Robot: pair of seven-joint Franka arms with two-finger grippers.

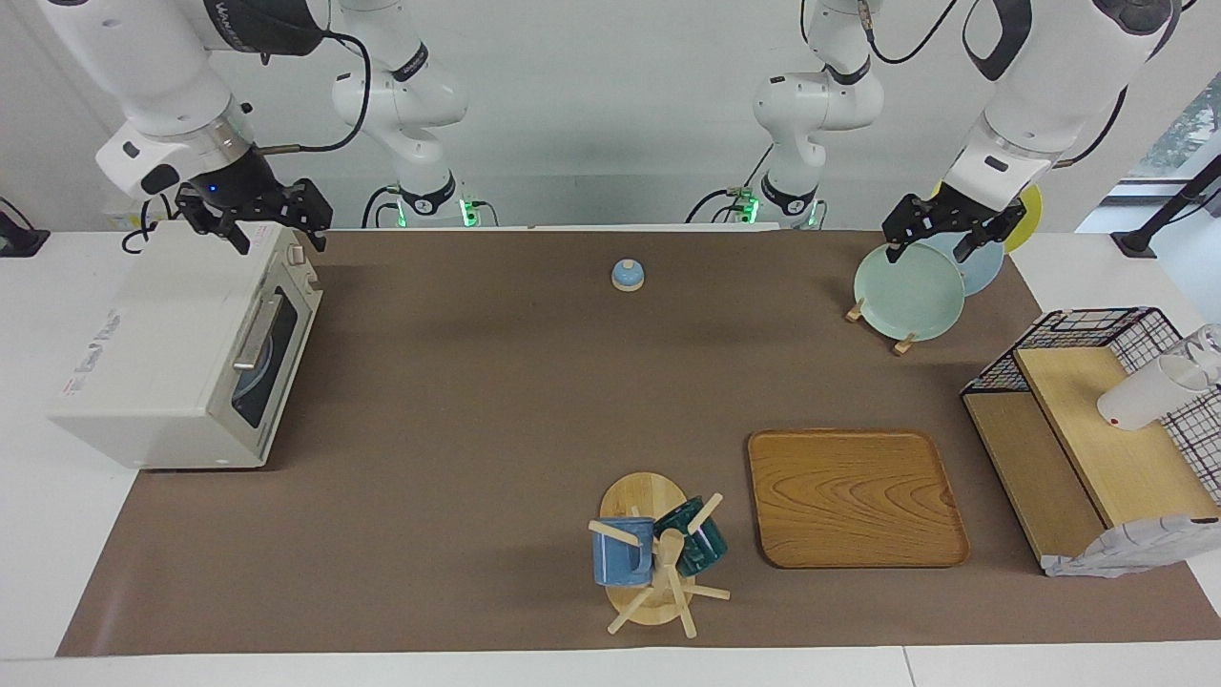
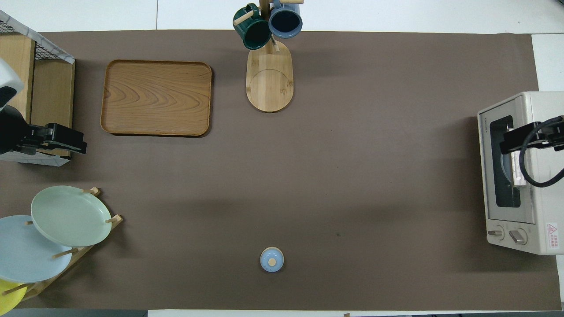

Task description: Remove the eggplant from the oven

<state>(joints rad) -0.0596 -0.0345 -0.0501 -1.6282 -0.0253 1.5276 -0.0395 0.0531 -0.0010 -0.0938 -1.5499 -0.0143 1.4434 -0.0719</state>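
The oven is standing shut at the right arm's end of the table, so the eggplant is not showing. The right gripper is hanging over its top, jaws released; the left gripper is waiting near the plates, jaws also released.

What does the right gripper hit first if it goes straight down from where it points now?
Probably the oven: the right gripper hangs fingers-down over its top edge, near the closed door. How high above cannot be read exactly.

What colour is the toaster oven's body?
Off-white, on the boxy toaster oven; clearest in the facing view.
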